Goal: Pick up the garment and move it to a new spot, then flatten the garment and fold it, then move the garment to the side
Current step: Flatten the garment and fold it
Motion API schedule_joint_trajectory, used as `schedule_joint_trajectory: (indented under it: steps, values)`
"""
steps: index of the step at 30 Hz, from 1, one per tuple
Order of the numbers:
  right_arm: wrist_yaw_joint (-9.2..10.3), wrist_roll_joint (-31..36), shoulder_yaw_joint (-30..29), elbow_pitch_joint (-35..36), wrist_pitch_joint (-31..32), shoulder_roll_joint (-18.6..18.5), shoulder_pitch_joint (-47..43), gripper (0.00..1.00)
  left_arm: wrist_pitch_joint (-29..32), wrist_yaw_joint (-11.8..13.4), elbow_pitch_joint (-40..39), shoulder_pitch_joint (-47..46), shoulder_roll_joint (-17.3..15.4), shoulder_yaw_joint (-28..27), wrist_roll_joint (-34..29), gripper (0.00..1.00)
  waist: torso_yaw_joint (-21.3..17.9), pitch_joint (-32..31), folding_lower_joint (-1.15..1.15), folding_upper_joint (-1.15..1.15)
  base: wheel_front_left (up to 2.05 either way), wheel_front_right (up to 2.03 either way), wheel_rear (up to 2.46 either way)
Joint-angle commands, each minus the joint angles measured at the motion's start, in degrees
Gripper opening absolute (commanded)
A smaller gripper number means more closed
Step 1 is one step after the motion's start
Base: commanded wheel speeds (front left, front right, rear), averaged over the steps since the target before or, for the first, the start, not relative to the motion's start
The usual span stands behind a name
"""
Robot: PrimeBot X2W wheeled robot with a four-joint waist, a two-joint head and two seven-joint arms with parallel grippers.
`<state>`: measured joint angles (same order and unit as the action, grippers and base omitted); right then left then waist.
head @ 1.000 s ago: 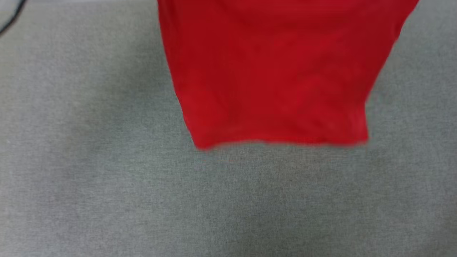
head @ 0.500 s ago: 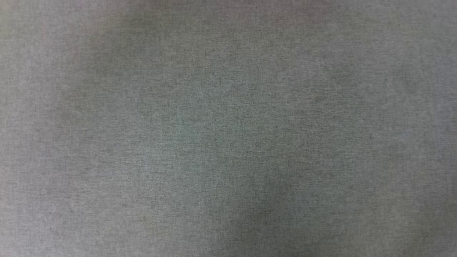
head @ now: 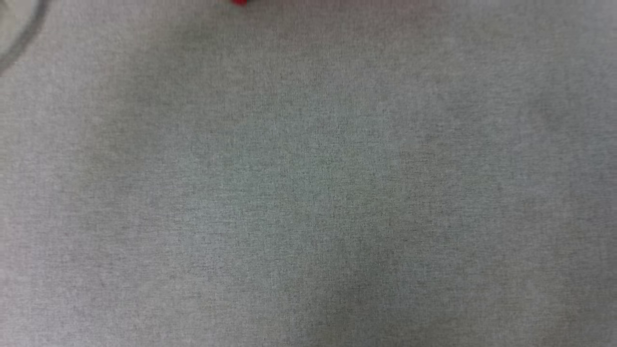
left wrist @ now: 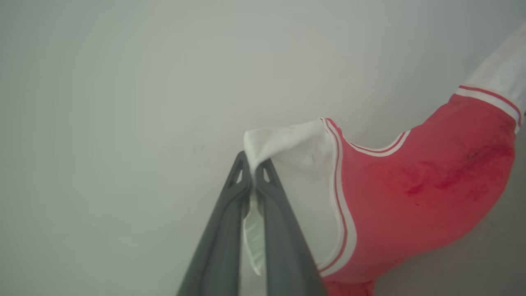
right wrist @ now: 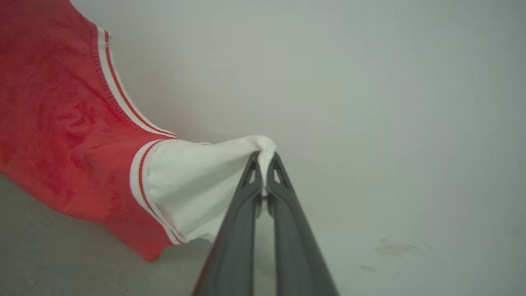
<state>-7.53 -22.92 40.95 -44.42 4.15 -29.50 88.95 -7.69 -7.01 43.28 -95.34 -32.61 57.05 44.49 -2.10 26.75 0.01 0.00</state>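
The garment [left wrist: 427, 181] is a red shirt with white sleeves and red-and-white striped trim, held up in the air by both arms. My left gripper [left wrist: 253, 164] is shut on the bunched edge of one white sleeve. My right gripper [right wrist: 264, 160] is shut on the other white sleeve, with the garment [right wrist: 57, 123] hanging off to the left of that view. In the head view only a tiny red sliver of the garment [head: 239, 2] shows at the top edge.
A grey cloth-covered table [head: 308, 193] spreads across the head view. A dark cable [head: 24, 38] curves through its top left corner. A pale plain wall [left wrist: 123, 102] stands behind the held shirt in both wrist views.
A second ago the red shirt's lower half hung into the head view down to mid-frame. It then left the frame upward, and now only a red speck shows at the top edge.
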Motion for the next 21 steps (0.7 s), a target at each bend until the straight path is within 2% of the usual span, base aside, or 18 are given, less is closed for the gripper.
schedule_joint_trajectory:
  steps: [1,6,12,13,21]
  values:
    - [0.08,-1.3,2.0,-0.4,-1.3,0.9,-3.7,0.0,-1.4,-0.1,0.0,4.4,-0.7,0.7,0.8,0.0,-0.2,-1.5,-0.01,0.0,0.0,0.0,0.0]
    - [0.09,-5.3,7.2,0.4,-3.7,1.6,-12.3,0.0,-3.9,0.5,-1.5,15.5,-1.8,1.8,3.1,0.0,-0.2,-4.1,-0.01,0.0,0.0,0.0,0.0]
    - [0.08,-10.8,11.6,2.4,-6.4,0.2,-23.7,0.0,-5.7,3.5,-7.3,30.2,-4.4,2.6,6.4,0.0,-0.2,-7.9,-0.01,0.0,0.0,0.0,0.0]
    - [0.08,-10.8,11.6,2.4,-6.4,0.2,-23.7,0.0,-5.7,3.5,-7.3,30.2,-4.4,2.6,6.4,0.0,-0.2,-7.9,-0.01,0.0,0.0,0.0,0.0]
    - [0.08,-15.9,15.1,6.5,-9.0,-4.0,-40.4,0.0,-6.4,9.3,-18.2,50.8,-10.1,4.1,11.7,0.0,-0.8,-14.3,-0.01,0.0,0.0,0.0,0.0]
